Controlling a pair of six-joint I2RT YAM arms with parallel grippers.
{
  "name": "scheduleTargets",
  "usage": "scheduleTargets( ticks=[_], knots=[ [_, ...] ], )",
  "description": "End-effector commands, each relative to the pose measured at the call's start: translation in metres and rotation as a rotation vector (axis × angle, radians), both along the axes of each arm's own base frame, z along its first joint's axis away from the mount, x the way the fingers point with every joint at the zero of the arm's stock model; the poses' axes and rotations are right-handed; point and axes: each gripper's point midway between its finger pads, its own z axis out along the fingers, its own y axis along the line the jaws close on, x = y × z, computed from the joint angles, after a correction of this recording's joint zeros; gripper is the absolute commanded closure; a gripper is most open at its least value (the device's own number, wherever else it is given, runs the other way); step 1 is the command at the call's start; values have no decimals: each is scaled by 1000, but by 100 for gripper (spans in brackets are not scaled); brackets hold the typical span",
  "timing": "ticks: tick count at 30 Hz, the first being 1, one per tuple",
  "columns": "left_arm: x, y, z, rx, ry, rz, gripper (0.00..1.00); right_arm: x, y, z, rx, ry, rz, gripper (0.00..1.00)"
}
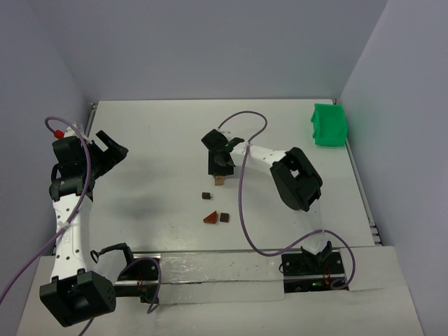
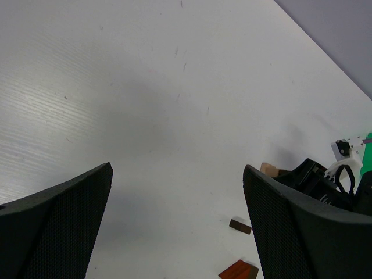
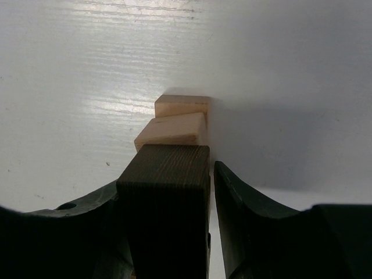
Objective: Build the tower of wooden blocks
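My right gripper (image 1: 221, 162) is at mid-table, half open around a dark brown wood block (image 3: 168, 192) that nearly fills the space between its fingers (image 3: 244, 203). Just past that block's end are two light tan blocks (image 3: 177, 129), one against the other; they show as a tan piece (image 1: 219, 180) under the gripper in the top view. I cannot tell whether the dark block touches them. Loose blocks lie nearer: a small dark bar (image 1: 206, 196), a reddish wedge (image 1: 211, 218) and a dark cube (image 1: 225, 217). My left gripper (image 1: 112, 150) hovers wide open at the far left, holding nothing (image 2: 177, 170).
A green bin (image 1: 329, 124) stands at the back right corner by the wall. In the left wrist view the dark bar (image 2: 240, 226) and the wedge (image 2: 238, 270) lie beside my right finger. Purple cables loop over both arms.
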Motion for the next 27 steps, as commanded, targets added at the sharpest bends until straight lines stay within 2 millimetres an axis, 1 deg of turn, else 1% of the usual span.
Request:
scheduleTargets(
  ticks=[1, 16, 23, 27],
  knots=[
    [5, 1, 10, 15, -49, -13, 1, 8, 8, 16, -7, -53, -4, 46],
    [6, 0, 9, 9, -46, -18, 1, 9, 10, 16, -25, -62, -2, 49],
    [6, -1, 8, 7, -44, -20, 1, 8, 9, 13, -35, -58, -3, 49],
    [6, -1, 9, 7, -45, -22, 1, 7, 10, 13, -34, -59, -3, 52]
  ],
)
